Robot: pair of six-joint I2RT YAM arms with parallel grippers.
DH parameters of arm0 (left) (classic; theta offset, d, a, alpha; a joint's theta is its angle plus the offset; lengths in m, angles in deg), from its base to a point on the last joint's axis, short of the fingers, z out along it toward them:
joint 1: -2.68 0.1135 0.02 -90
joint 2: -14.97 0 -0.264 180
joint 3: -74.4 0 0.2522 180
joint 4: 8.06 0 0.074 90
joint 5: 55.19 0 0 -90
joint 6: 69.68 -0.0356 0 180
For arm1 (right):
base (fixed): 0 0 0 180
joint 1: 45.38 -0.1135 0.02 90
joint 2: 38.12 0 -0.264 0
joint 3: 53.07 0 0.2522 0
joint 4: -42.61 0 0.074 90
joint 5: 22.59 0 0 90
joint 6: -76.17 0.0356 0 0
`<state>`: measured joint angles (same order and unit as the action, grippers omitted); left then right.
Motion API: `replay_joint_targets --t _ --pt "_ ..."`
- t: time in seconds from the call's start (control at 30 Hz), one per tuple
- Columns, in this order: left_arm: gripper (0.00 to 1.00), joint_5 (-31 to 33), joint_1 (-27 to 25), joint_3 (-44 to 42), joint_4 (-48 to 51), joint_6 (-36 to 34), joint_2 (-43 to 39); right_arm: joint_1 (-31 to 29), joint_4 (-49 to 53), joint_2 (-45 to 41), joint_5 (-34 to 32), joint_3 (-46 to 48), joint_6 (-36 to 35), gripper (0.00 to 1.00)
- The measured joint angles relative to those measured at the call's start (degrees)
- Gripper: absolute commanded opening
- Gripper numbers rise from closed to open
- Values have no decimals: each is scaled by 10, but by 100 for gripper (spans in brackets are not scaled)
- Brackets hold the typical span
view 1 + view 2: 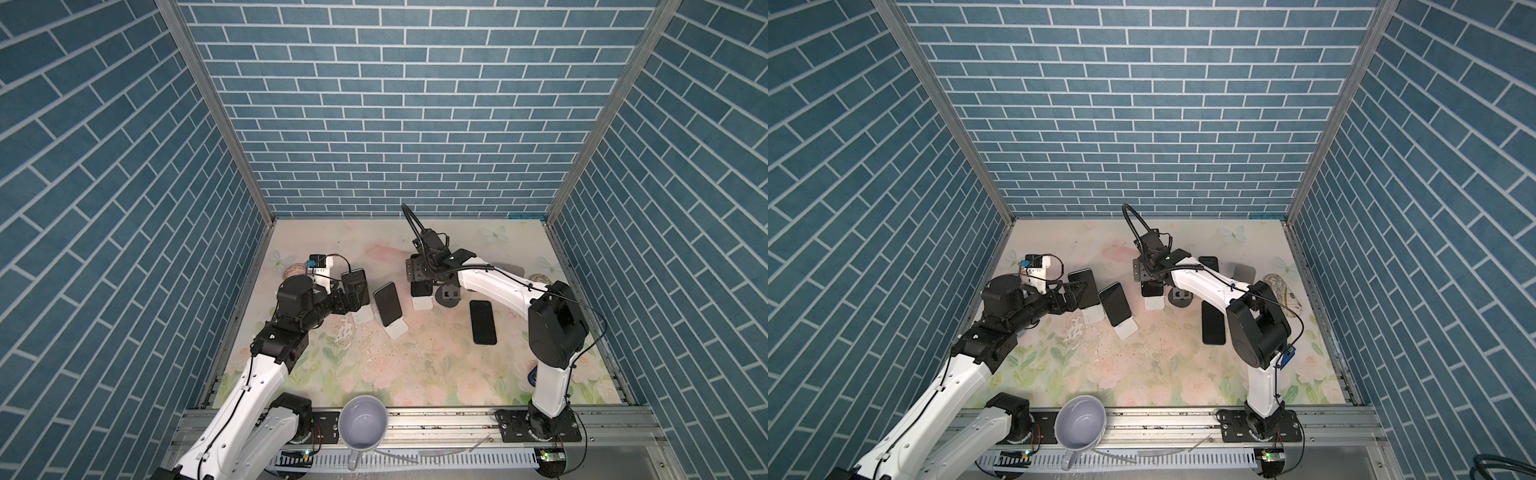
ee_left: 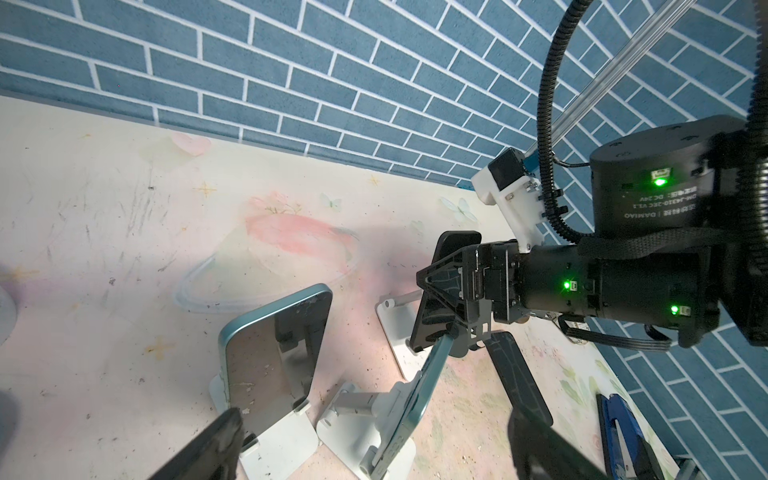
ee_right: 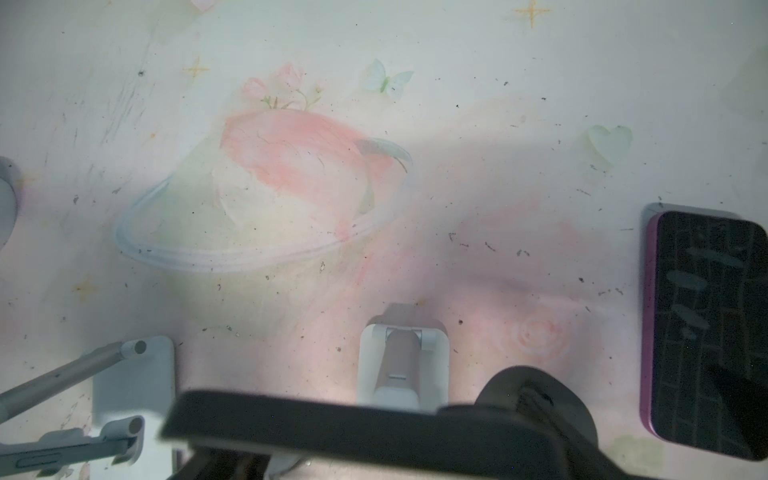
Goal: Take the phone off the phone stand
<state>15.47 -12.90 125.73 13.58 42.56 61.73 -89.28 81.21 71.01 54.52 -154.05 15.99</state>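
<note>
Straddling phone on its stand at frame centre, R gripper: clamped or not, can't tell. L gripper, centre-left, gapes wide by 2nd phone.

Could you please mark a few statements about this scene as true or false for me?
1. A flat phone lies on the table, off any stand. True.
2. The mug stands by the back wall. False: it is at the front, on the rail.
3. The left gripper is open. True.
4. The right gripper is at the flat phone. False: it straddles a propped phone on a white stand.
</note>
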Motion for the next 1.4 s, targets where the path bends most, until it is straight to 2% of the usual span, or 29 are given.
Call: replay_joint_targets --t 0.2,0.37,0.83,1.17,1.4 --pt "100 0 0 0 0 0 0 -3 0 7 -2 -10 9 59" --pt "100 0 0 0 0 0 -1 -4 0 7 -2 -10 10 49" --pt "100 0 0 0 0 0 -3 -4 0 -14 30 -10 -18 45" --pt "100 0 0 0 4 0 -6 -5 12 -99 59 -7 -51 45" --pt "100 0 0 0 4 1 -6 -5 39 -163 81 58 -59 44"
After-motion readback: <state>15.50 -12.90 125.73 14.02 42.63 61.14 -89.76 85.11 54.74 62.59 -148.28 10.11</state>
